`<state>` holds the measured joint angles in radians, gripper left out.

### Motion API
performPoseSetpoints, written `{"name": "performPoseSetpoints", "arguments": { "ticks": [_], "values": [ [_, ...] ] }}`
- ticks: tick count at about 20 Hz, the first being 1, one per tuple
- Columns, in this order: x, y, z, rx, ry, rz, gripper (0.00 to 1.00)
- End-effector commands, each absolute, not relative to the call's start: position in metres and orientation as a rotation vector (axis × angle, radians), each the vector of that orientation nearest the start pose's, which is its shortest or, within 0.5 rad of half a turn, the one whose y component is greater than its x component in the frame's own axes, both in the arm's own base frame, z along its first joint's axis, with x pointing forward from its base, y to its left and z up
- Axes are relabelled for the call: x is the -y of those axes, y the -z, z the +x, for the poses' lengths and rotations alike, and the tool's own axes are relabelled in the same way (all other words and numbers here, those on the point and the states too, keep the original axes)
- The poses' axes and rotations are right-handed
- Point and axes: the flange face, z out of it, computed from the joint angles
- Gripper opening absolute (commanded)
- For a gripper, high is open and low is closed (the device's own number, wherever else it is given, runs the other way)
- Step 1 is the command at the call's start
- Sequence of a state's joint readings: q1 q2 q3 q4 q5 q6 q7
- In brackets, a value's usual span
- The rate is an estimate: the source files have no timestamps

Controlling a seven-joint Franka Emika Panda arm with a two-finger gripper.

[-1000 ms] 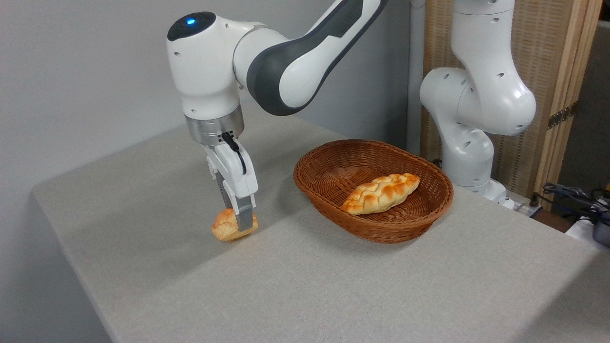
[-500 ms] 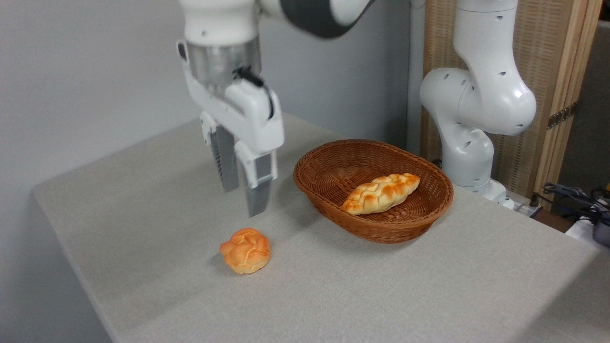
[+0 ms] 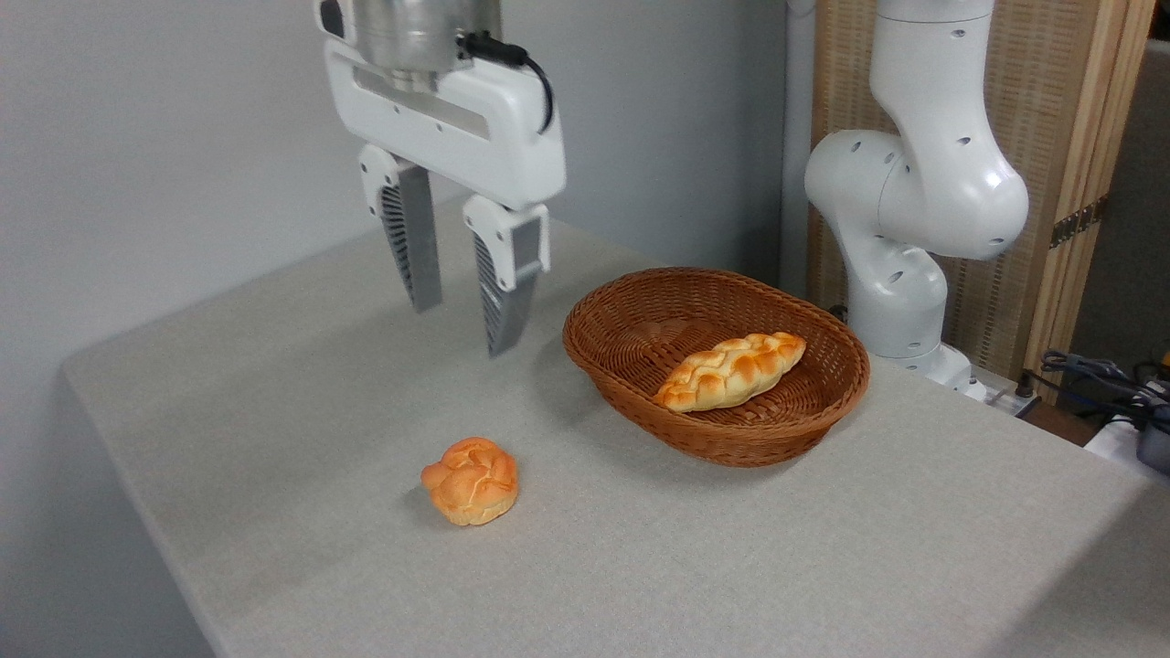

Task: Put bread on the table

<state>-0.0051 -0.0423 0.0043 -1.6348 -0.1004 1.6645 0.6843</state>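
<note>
**Bun released on tabletop; gripper clear above**

The knotted bun [image 3: 471, 480] rests upright on the table [image 3: 731, 567], outside the wicker basket [image 3: 640, 402] and at its 8 o'clock. The gripper [image 3: 463, 322] hangs at the bun's 12 o'clock, well apart, jaws spread and empty. The braided loaf [image 3: 729, 370] lies in the basket. Placement appears complete.

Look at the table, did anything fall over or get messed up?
Nothing stands out. The bun sits upright on the table, the loaf lies neatly inside the basket, and the gripper hangs open above.
</note>
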Motion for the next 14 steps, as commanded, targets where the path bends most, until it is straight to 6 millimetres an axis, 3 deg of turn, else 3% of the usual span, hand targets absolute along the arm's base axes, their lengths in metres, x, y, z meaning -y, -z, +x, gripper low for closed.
{"name": "performPoseSetpoints", "arguments": {
  "ticks": [1, 4, 7, 9, 14],
  "values": [
    [0.043, -0.624, 0.547, -1.133, 0.103, -3.000, 1.00],
    [0.062, -0.612, 0.544, -1.173, 0.025, -2.916, 1.00],
    [0.050, -0.615, 0.546, -1.146, 0.035, -2.920, 1.00],
    [0.014, -0.622, 0.545, -1.074, 0.049, -2.944, 1.00],
    [0.014, -0.627, 0.546, -1.136, 0.061, -2.918, 1.00]
  ]
}}
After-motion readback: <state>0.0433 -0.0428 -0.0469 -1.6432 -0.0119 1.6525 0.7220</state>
